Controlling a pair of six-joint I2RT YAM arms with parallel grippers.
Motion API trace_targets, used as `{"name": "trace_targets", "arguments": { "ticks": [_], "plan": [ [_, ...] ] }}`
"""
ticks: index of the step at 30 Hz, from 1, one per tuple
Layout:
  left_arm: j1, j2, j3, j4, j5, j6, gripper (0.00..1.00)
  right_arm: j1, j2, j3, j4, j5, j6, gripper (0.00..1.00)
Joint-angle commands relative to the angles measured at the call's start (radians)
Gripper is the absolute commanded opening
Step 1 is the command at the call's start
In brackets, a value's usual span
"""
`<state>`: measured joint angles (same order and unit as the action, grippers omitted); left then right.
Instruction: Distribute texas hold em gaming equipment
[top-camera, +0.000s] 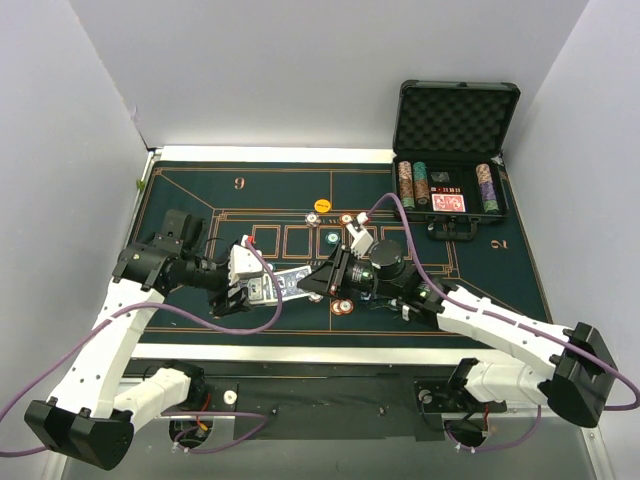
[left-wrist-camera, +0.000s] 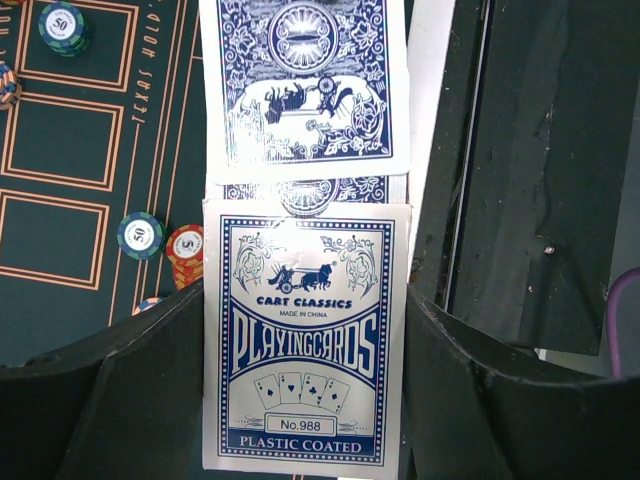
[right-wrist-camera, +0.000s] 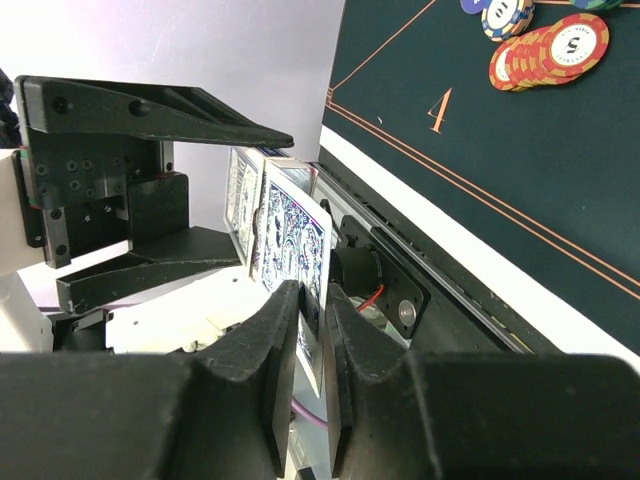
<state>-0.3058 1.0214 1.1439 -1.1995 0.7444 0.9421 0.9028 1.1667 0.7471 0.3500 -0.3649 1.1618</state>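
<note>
My left gripper (top-camera: 248, 290) is shut on a blue-and-white playing card box (left-wrist-camera: 305, 370) and holds it above the green felt. A blue-backed card (left-wrist-camera: 305, 85) sticks out of the box's far end. My right gripper (right-wrist-camera: 312, 310) is shut on that card's edge (right-wrist-camera: 298, 245), and the two grippers meet near the mat's middle (top-camera: 312, 280). Poker chips lie on the felt: an orange chip (top-camera: 322, 205), a teal chip (top-camera: 333, 238), a white-red chip (top-camera: 313, 217) and a red-white stack (top-camera: 341, 305). The stack also shows in the left wrist view (left-wrist-camera: 185, 255) and the right wrist view (right-wrist-camera: 560, 50).
The open black foam-lined case (top-camera: 455, 110) stands at the back right, holding chip stacks (top-camera: 412, 183) and a red-backed deck (top-camera: 449, 203). The green Texas hold'em mat (top-camera: 500, 270) covers the table. Grey walls close in the left, right and back.
</note>
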Motion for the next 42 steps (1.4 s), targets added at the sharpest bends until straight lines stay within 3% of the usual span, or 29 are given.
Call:
{"name": "trace_targets", "arguments": {
  "ticks": [1,7,16,21,25,34,42],
  "plan": [
    [0.004,-0.018,-0.001,0.046,0.035,-0.008,0.4,-0.015,-0.053,-0.002,-0.011,0.014,-0.014,0.1],
    [0.005,-0.018,-0.006,0.046,0.033,-0.008,0.4,-0.047,-0.097,-0.002,-0.04,0.009,-0.007,0.02],
    [0.01,-0.024,-0.013,0.035,0.027,-0.005,0.39,-0.148,-0.141,0.032,-0.078,-0.04,-0.019,0.0],
    [0.019,-0.024,0.0,0.021,0.047,-0.005,0.38,-0.228,-0.072,0.067,-0.088,-0.083,-0.04,0.0],
    [0.027,-0.017,0.026,-0.001,0.061,-0.005,0.38,-0.274,0.074,0.148,-0.05,-0.117,-0.06,0.0],
    [0.039,-0.001,0.062,-0.04,0.069,0.009,0.38,-0.239,0.67,0.503,0.105,-0.2,0.004,0.0],
    [0.047,0.003,0.066,-0.044,0.076,-0.008,0.38,-0.15,1.043,0.912,0.029,-0.168,0.01,0.0]
  ]
}}
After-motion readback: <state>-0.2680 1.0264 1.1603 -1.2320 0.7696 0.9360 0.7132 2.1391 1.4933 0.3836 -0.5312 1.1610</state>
